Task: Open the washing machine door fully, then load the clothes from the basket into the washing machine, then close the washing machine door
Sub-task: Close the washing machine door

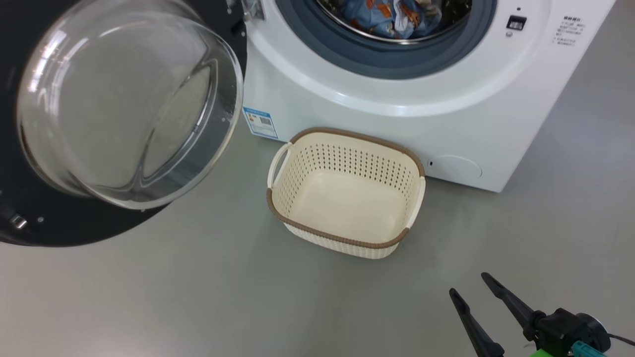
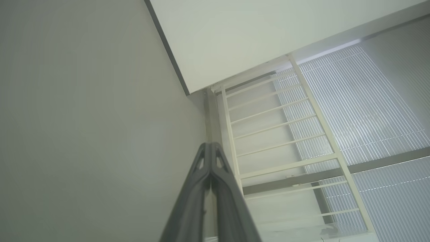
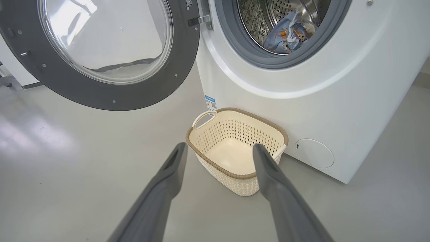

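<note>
Washing machine door (image 1: pixel 124 114): swung wide open at the left of the head view, clear glass bowl bulging toward the camera, black rim around it. To its right, washing machine (image 1: pixel 397 114), white front facing the camera. Clothes (image 1: pixel 392 17) lying inside the drum (image 1: pixel 342 20), blue printed fabric with a bit of white. Basket (image 1: pixel 347 136) upright on the grey floor (image 1: pixel 198 297), just beside the machine's lower front, below the opening, bare cream bottom showing. Right gripper (image 1: pixel 469 283) at the lower right, well apart from the basket, fingers spread, gripping nothing.

Left wrist view: left gripper (image 2: pixel 210 146) with fingers pressed together, nothing between them, pointing toward a pale wall (image 2: pixel 84 117) and a white barred frame (image 2: pixel 268 127).

Right wrist view: right fingers (image 3: pixel 268 174) spread wide, aimed at the basket, apart from it. Door open at upper left, clothes in the drum at upper right.
</note>
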